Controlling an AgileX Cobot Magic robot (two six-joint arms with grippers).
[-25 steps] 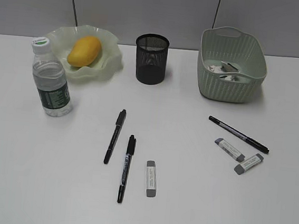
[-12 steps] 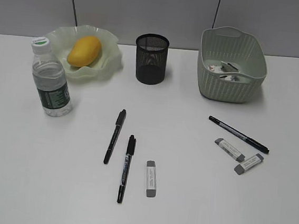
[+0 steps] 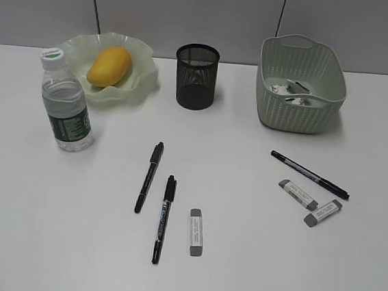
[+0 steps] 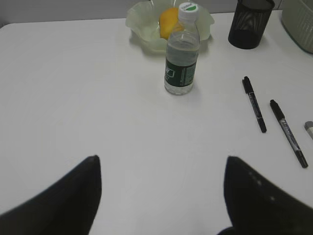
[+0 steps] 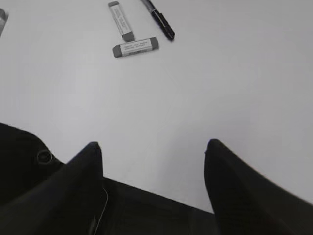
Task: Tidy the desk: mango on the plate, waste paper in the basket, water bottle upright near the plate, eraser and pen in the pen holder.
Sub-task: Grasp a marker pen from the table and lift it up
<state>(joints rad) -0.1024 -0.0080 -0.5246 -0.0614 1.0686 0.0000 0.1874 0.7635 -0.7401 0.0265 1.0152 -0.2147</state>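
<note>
The yellow mango (image 3: 109, 66) lies in the pale green plate (image 3: 145, 57) at the back left. The water bottle (image 3: 66, 102) stands upright just in front of the plate. White waste paper (image 3: 283, 92) sits inside the green basket (image 3: 298, 114). The black mesh pen holder (image 3: 196, 75) stands between the plate and the basket. Three pens (image 3: 149, 176) (image 3: 164, 218) (image 3: 309, 174) and three erasers (image 3: 196, 232) (image 3: 298, 195) (image 3: 323, 212) lie on the desk (image 3: 236, 273). My left gripper (image 4: 162, 157) is open over bare desk, short of the bottle (image 4: 181, 54). My right gripper (image 5: 152, 142) is open and empty near the desk's front edge.
In the left wrist view, two pens (image 4: 254, 104) (image 4: 288, 132) lie to the right of the bottle. In the right wrist view, two erasers (image 5: 121, 19) (image 5: 135, 47) and a pen tip (image 5: 161, 22) lie ahead. Neither arm shows in the exterior view.
The paper in the basket has not moved. Nothing on the desk has moved.
</note>
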